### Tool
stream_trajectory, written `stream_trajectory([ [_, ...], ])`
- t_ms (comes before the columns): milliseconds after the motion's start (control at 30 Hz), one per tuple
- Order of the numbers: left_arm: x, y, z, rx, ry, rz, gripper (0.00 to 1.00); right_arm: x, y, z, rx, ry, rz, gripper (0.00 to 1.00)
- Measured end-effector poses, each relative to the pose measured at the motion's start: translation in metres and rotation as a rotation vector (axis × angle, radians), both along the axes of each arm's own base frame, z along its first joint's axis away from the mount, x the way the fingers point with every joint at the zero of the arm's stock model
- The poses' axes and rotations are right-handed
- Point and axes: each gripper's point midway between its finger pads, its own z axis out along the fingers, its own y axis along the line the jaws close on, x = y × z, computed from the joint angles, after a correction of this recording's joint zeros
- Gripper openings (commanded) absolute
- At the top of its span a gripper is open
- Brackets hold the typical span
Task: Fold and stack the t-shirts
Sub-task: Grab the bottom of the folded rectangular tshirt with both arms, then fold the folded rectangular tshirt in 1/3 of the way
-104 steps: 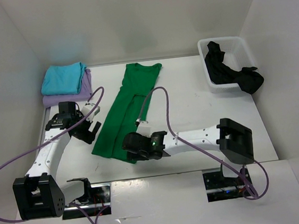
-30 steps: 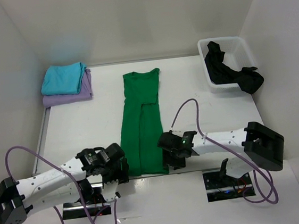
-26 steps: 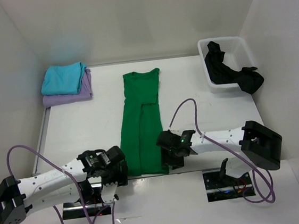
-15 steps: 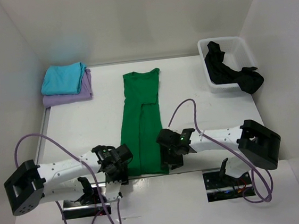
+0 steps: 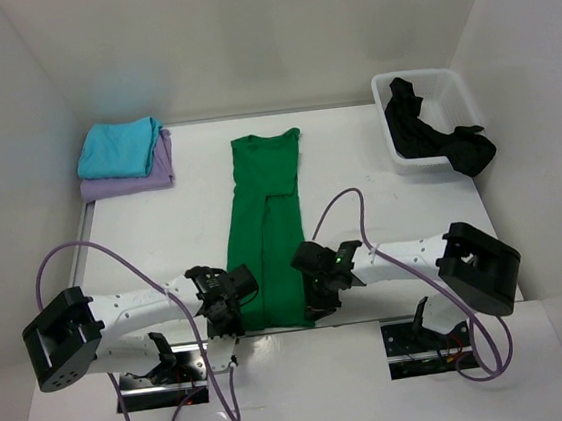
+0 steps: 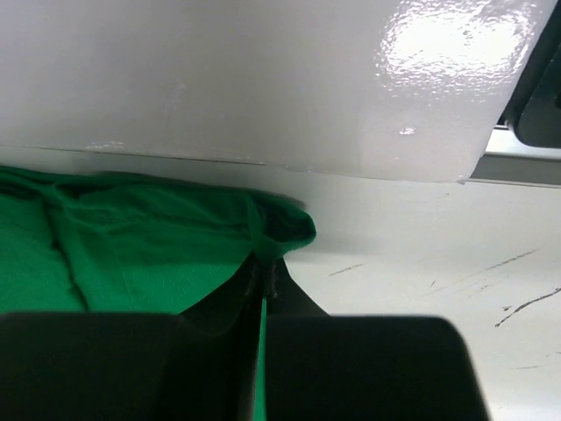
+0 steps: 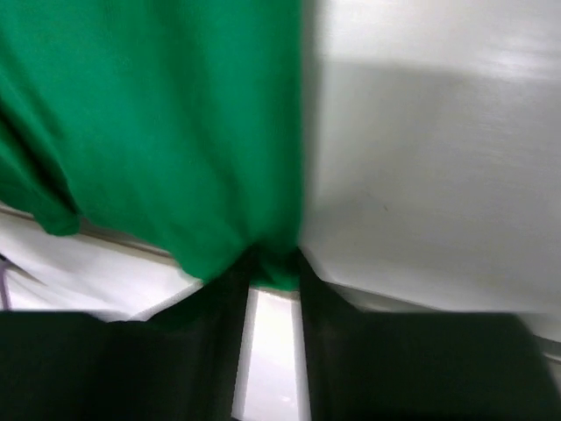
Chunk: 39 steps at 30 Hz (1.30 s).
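White desk carries the green shirt, a long strip down its middle. From above I see the turquoise shirt stacked on the lavender shirt far left, and the black shirt spilling over the bin. Only my wrist views show the grips: left pincer and right pincer, each clamped on a near hem corner.

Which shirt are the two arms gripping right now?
The green shirt, stretched mid-table: the left end effector and right end effector each pinch a near corner. Turquoise shirt and lavender shirt sit stacked far left; black shirt hangs from the bin.
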Motion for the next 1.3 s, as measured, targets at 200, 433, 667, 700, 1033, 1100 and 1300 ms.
stream_trajectory([
  [200, 0.001, -0.005, 0.0, -0.025, 0.006, 0.068, 0.0, -0.004, 0.007, -0.003, 0.026, 0.037, 0.022, 0.0],
  [433, 0.029, -0.027, 0.023, -0.153, 0.033, 0.407, 0.0, 0.005, -0.002, 0.006, -0.013, 0.012, 0.028, 0.0],
  [667, 0.122, -0.035, 0.082, -0.43, 0.008, 0.864, 0.0, 0.094, -0.009, 0.05, 0.041, -0.13, -0.067, 0.0],
  [700, 0.137, -0.034, 0.09, -0.471, -0.002, 0.914, 0.0, 0.108, -0.012, 0.055, 0.046, -0.151, -0.084, 0.0],
  [1033, 0.234, -0.014, 0.09, -0.65, -0.051, 1.22, 0.0, 0.241, -0.022, 0.075, 0.06, -0.277, -0.098, 0.0],
  [1100, 0.245, -0.009, 0.084, -0.664, -0.058, 1.259, 0.0, 0.259, -0.02, 0.073, 0.067, -0.282, -0.086, 0.0],
  [1300, 0.274, -0.002, 0.077, -0.723, -0.09, 1.324, 0.0, 0.288, -0.024, 0.052, 0.079, -0.251, -0.064, 0.0],
])
